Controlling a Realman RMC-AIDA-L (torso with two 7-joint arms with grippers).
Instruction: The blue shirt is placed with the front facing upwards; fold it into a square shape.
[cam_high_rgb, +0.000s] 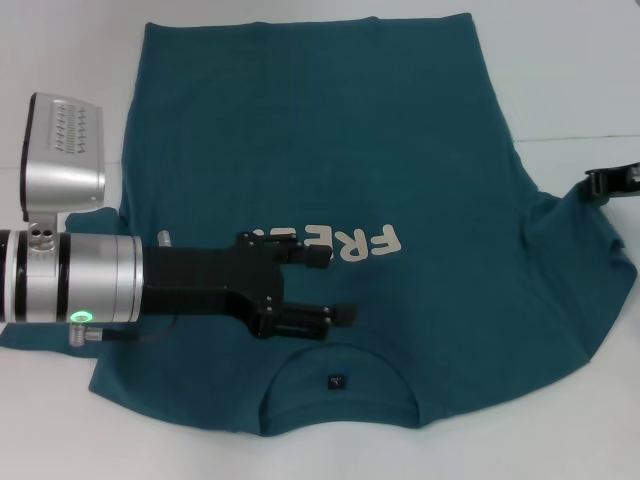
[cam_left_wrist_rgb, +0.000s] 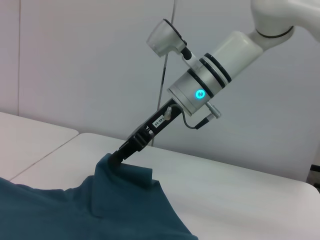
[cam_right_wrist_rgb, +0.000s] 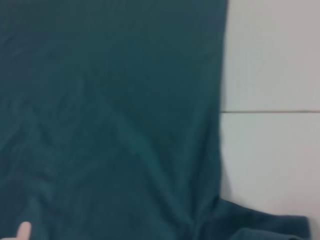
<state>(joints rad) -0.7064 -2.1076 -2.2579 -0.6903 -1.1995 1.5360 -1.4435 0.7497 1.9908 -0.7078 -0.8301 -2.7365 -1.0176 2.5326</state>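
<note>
Head view: blue shirt (cam_high_rgb: 400, 160) is spread front-up on the table (cam_high_rgb: 570, 70).
Left gripper (cam_high_rgb: 335, 285): parted wide, empty, over the lettering.
Right gripper (cam_left_wrist_rgb: 116, 158): sleeve cloth is pinched, lifted for folding inward.

The blue shirt (cam_high_rgb: 330, 180) lies spread on the table (cam_high_rgb: 570, 80), collar toward the robot and hem at the far edge. Its lettering (cam_high_rgb: 365, 241) runs across the chest, with the neck tag (cam_high_rgb: 337, 380) nearer the robot, inside the collar. The left gripper (cam_high_rgb: 335, 285) reaches in from the left over the chest, between lettering and collar, its fingers apart (one finger overlaps the end of the lettering). The right gripper (cam_left_wrist_rgb: 116, 157) sits at the shirt's right sleeve (cam_high_rgb: 590, 260), where the cloth bunches up, near the table's right side.
</note>
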